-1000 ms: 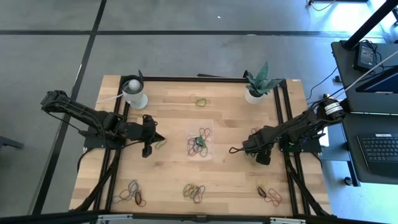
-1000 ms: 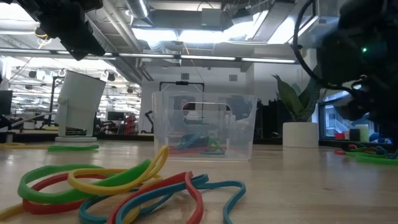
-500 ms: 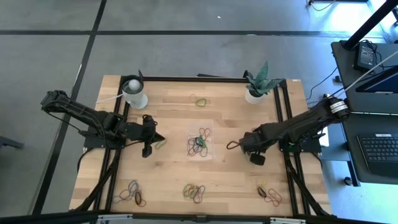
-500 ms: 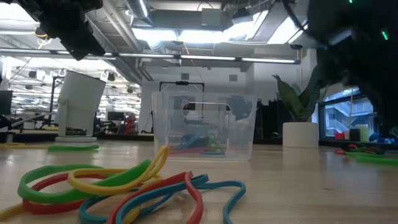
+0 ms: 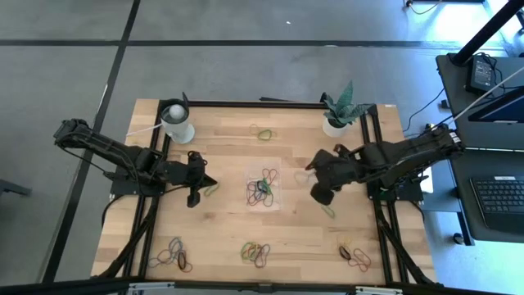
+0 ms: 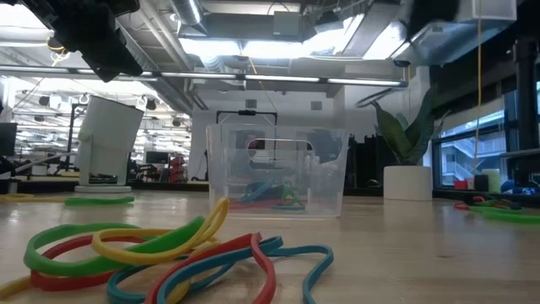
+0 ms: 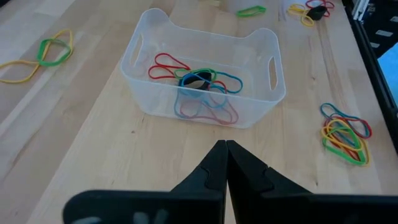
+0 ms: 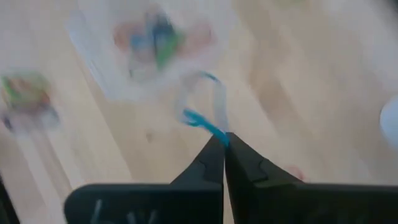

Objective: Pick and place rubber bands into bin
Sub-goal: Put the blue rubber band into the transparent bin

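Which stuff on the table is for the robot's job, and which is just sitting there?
For the job:
- thin coloured rubber bands
- small clear plastic bin
- blue rubber band pinched by the right gripper

Just sitting there:
- white cup
- green plant in a white pot
- left gripper, shut, waiting

The wooden surface (image 5: 237, 221) has light planks and a black metal frame around it; it stands on a grey floor (image 5: 246, 65) with dark lines across it; to one side is a dark desk (image 5: 483, 213) with a keyboard (image 5: 501, 201) and a small black box (image 5: 481, 74); a white cup (image 5: 177, 123) and a green plant in a white pot (image 5: 336, 115) sit at the far edge; from low down, long bright lights (image 6: 278, 46) shine on the ceiling, with pipes and beams up there; a window (image 6: 468, 156) lets in daylight behind the plant.
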